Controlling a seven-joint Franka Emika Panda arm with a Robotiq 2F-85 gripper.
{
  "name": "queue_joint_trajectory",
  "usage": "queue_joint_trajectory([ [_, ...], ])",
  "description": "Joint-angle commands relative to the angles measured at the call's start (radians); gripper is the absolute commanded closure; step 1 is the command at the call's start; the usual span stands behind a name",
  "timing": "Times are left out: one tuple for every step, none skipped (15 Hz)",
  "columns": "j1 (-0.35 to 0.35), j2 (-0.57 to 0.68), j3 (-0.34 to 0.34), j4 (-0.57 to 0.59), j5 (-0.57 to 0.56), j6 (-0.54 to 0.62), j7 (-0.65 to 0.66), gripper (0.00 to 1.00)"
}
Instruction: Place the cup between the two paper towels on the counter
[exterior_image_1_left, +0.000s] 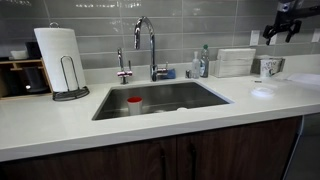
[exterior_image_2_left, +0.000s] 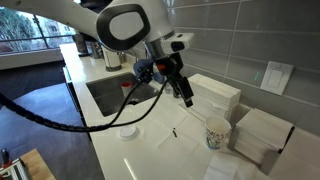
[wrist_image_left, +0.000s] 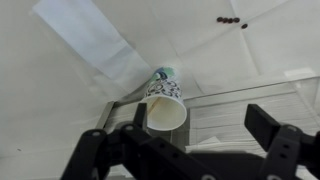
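The cup (exterior_image_2_left: 217, 132) stands upright near the back edge of the table (exterior_image_2_left: 158, 152). It sits between one stack of folded paper towels (exterior_image_2_left: 214, 94) and a second stack (exterior_image_2_left: 262, 137), just beside both. The gripper (exterior_image_2_left: 186, 98) hangs above it, jaws wide and empty.

The cup looks light. A finger catching its rim on the way up would likely tip it toward the front edge.

The wrist view and an exterior view show the cup's open mouth (wrist_image_left: 165, 112). Only an exterior view shows the paper towel roll (exterior_image_1_left: 60, 55) at the far end and a red-topped container (exterior_image_1_left: 134, 103) in the sink (exterior_image_1_left: 175, 97).

Bright, soft light; mild glare on the counter (exterior_image_1_left: 60, 115); grainy, low-resolution frames.
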Motion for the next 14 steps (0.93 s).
queue_joint_trajectory([
  [0.014,-0.13,0.038,-0.093,-0.064,-0.109,0.12,0.0],
  [0.012,-0.154,0.052,-0.11,-0.082,-0.101,0.158,0.0],
  [0.012,-0.177,0.066,-0.112,-0.086,-0.152,0.169,0.0],
  [0.012,-0.203,0.08,-0.121,-0.085,-0.175,0.177,0.0],
  [0.014,-0.229,0.094,-0.123,-0.082,-0.223,0.177,0.0],
  [0.018,-0.25,0.106,-0.125,-0.07,-0.273,0.163,0.0],
  [0.025,-0.273,0.118,-0.126,-0.055,-0.327,0.141,0.0],
  [0.036,-0.293,0.126,-0.127,-0.034,-0.365,0.113,0.0],
  [0.049,-0.312,0.131,-0.124,-0.002,-0.407,0.084,0.0],
  [0.063,-0.326,0.131,-0.117,0.033,-0.446,0.05,0.0],
  [0.073,-0.336,0.131,-0.109,0.062,-0.471,0.027,0.0],
  [0.083,-0.347,0.128,-0.104,0.084,-0.493,-0.008,0.0],
  [0.092,-0.363,0.121,-0.106,0.099,-0.503,-0.062,0.0],
  [0.072,-0.324,0.14,-0.086,0.059,-0.473,0.016,0.0],
])
